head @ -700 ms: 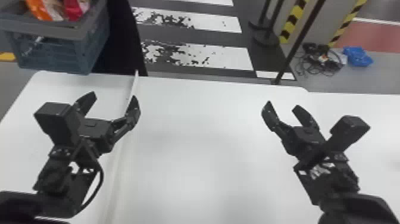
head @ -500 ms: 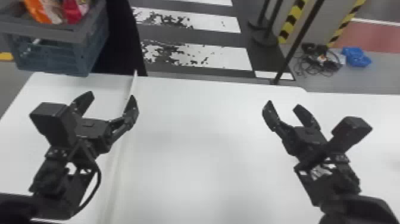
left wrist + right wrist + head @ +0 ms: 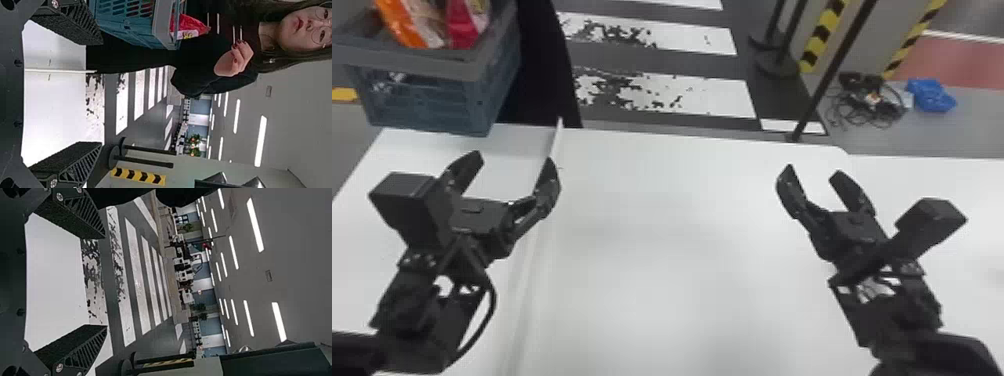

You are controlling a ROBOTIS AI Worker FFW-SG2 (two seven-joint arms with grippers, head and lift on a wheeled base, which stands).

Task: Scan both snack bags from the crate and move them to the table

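Crate [image 3: 439,102] (bluish) w/ orange bag [image 3: 407,25] & red bag [image 3: 463,27] inside.

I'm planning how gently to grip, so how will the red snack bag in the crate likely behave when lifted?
The red snack bag looks creased, so it would probably flex and crumple under a pinch. Its shiny film may be slippery. Being a snack bag, it's likely light for its size, though its contents are hidden.
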